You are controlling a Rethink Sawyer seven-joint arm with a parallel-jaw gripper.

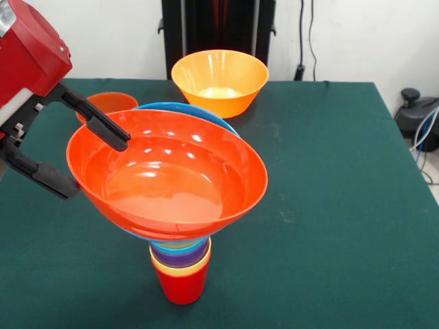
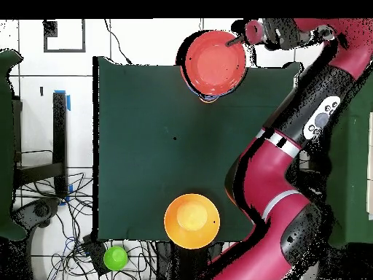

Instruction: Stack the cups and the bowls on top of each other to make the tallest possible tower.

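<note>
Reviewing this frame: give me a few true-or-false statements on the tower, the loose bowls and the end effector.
1. A red cup forms the base of the tower. True.
2. The wide orange bowl tops the tower. True.
3. The large yellow-orange bowl is stacked on the tower. False: it sits apart on the green table.
4. The end effector is shut, clear of the tower. False: it is open, its fingers straddling the orange bowl's rim.
5. A small orange bowl sits behind the tower. True.

My front camera sat raised and close, angled down across the worktop [image 1: 329, 205]; my overhead looked straight down, sharing that worktop [image 2: 138, 146].
</note>
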